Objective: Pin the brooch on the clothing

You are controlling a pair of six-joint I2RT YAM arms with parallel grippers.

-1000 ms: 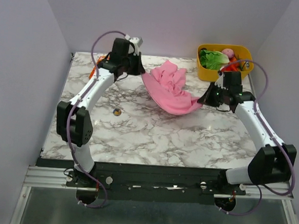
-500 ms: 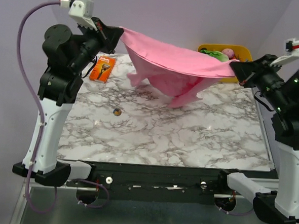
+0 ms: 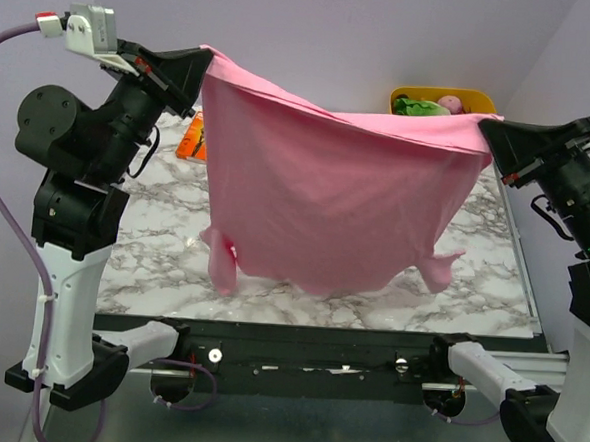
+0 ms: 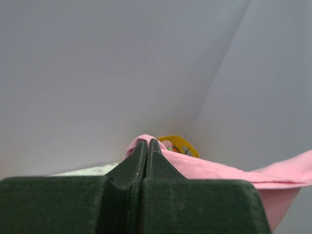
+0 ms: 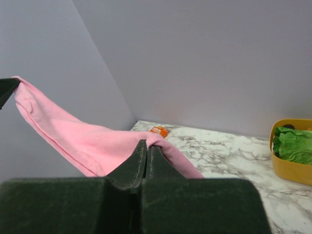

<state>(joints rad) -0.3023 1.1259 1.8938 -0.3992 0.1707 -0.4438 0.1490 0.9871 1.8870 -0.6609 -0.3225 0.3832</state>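
Observation:
The pink T-shirt hangs stretched between both grippers high above the marble table, sleeves dangling low. My left gripper is shut on its upper left corner; in the left wrist view pink fabric runs out from the closed tips. My right gripper is shut on the upper right corner; in the right wrist view the shirt stretches away to the left. The brooch is hidden behind the hanging shirt.
An orange package lies on the table at the back left, partly behind the shirt, also in the right wrist view. A yellow bin with lettuce stands at the back right. Walls close in on three sides.
Both arms have lifted the shirt off the table and pulled it apart. It went from a crumpled heap to a wide hanging sheet that now covers the brooch.

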